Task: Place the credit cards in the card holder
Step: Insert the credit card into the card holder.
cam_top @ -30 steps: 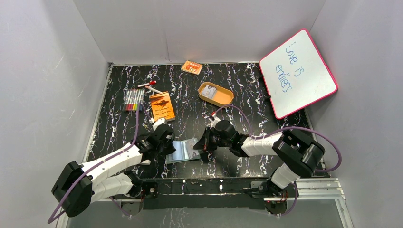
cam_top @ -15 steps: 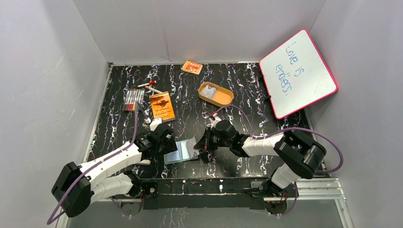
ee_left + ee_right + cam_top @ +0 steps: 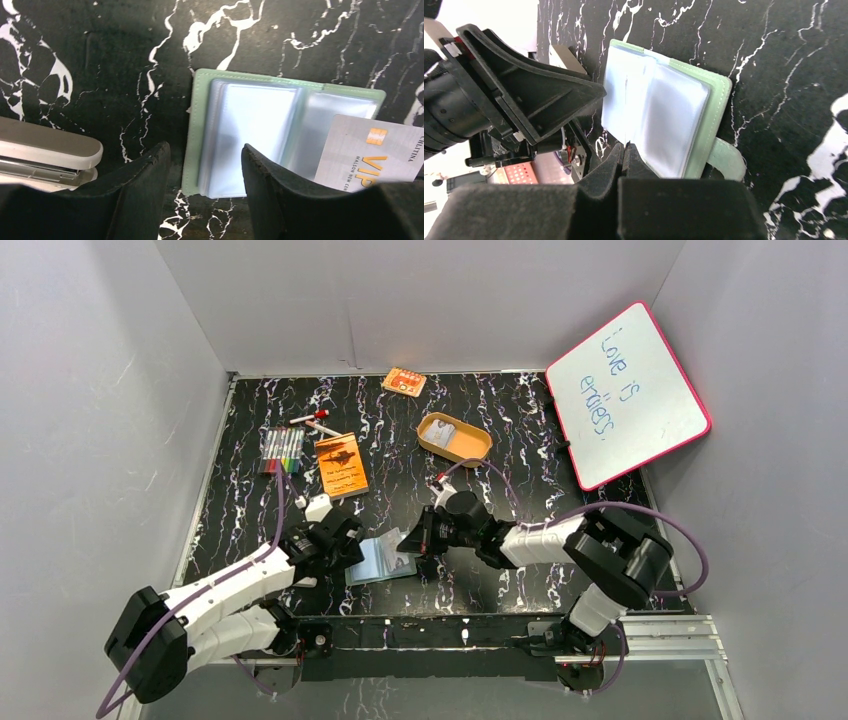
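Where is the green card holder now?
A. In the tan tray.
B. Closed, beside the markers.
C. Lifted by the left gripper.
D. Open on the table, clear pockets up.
D: the card holder lies spread open on the black table, its clear pockets facing up.

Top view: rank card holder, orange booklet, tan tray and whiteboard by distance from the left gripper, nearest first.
1. card holder: just right of the left gripper, near edge.
2. orange booklet: behind it, left half.
3. tan tray: farther back, right of centre.
4. whiteboard: far right.
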Robot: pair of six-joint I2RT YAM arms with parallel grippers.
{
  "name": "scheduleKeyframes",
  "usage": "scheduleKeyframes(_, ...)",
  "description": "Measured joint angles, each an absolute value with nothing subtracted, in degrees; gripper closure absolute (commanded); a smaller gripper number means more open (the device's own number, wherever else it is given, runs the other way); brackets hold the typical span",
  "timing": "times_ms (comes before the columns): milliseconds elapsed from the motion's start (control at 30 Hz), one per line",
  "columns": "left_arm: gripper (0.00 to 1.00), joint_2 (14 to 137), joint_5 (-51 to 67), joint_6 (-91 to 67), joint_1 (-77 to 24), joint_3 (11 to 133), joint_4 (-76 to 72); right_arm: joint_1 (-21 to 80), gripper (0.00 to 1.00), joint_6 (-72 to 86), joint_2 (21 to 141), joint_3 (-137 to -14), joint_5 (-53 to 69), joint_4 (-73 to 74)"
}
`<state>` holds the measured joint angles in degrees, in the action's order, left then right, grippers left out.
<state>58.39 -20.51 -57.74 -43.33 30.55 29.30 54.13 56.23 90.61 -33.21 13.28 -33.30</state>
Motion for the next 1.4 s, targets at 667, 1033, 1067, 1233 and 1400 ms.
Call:
scheduleKeyframes(667,0.64,57.1,-20.9,-62.5,-43.3,26.7,27.5,56.0,1.0,63.6,101.1,-34.7,13.7,-42.5)
scheduleKeyframes(1033,0.64,56.4,-20.6,-63.3,-43.3,25.8,26.3,56.4,1.0,64.8,102.8,-35.2,14.1,-44.9)
scheduleKeyframes(1067,0.64,56.4,-20.5,-63.3,-43.3,25.8,26.3,56.4,1.0,64.9,103.0,-35.2,14.1,-45.2)
scheduleKeyframes(1233,0.64,56.2,-20.5,-63.3,-43.3,25.7,26.2,56.4,1.0,65.8,103.6,-35.2,13.8,-45.7)
scheduleKeyframes(1400,0.65,56.0,-20.5,-63.5,-43.3,25.5,26.1,56.6,1.0,66.1,103.7,-35.2,13.2,-46.7)
